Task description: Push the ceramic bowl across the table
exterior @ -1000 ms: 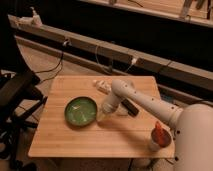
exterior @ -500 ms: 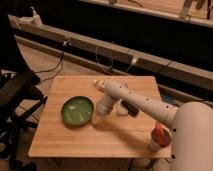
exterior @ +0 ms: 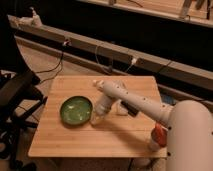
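The ceramic bowl is a round, shallow green dish with a dark rim. It sits on the left part of the light wooden table. My white arm reaches in from the lower right and bends down toward the tabletop. My gripper is at the bowl's right rim, low on the table and touching or nearly touching the bowl. The arm hides part of the gripper.
A small white cup with orange-red contents stands near the table's right front corner. A small pale object lies near the table's back edge. A dark chair stands left of the table. A ledge with cables runs behind.
The bowl has slid left across the table, and my gripper has followed it leftward, staying at its right rim.
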